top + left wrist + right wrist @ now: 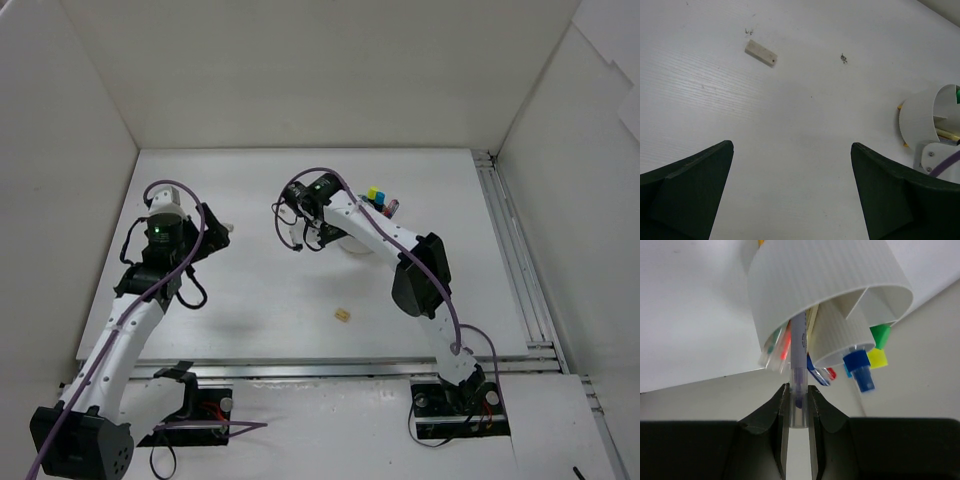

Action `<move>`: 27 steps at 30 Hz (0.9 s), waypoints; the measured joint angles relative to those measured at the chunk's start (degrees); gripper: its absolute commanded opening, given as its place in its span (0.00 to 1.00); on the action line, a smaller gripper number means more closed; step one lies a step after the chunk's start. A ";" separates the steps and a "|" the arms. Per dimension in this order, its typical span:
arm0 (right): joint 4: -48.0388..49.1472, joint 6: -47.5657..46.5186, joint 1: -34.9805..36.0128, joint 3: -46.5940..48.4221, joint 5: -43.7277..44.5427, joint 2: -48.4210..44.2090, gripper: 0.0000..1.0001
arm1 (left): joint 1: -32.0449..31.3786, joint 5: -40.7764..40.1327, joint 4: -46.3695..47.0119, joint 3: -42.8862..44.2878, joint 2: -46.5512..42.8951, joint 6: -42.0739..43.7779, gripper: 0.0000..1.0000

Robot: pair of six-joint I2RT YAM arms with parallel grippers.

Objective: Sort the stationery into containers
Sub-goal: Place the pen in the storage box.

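The round white container stands with several pens and highlighters in it: green and yellow caps, a blue-capped marker and a red/blue pen. My right gripper is shut on the clear cap of a lilac pen, whose barrel reaches into the container. In the top view the right arm covers most of the container. My left gripper is open over bare table. A beige eraser lies ahead of it. A second eraser lies on the table nearer the bases.
White walls close in the table on the left, back and right. A metal rail runs along the right edge. The container's wall shows at the right of the left wrist view.
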 measured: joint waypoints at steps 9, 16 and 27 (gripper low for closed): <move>3.26 -0.13 -0.39 -0.02 -0.48 4.09 0.18 | 1.05 -0.59 -0.24 0.00 -0.17 0.00 0.99; 3.91 0.70 -0.63 0.00 -0.44 4.13 0.44 | 1.53 -0.61 -0.24 0.00 0.13 0.00 0.99; 6.99 4.52 -0.61 0.02 -0.98 0.90 0.98 | 4.79 -0.57 -1.92 0.09 5.77 -1.14 0.99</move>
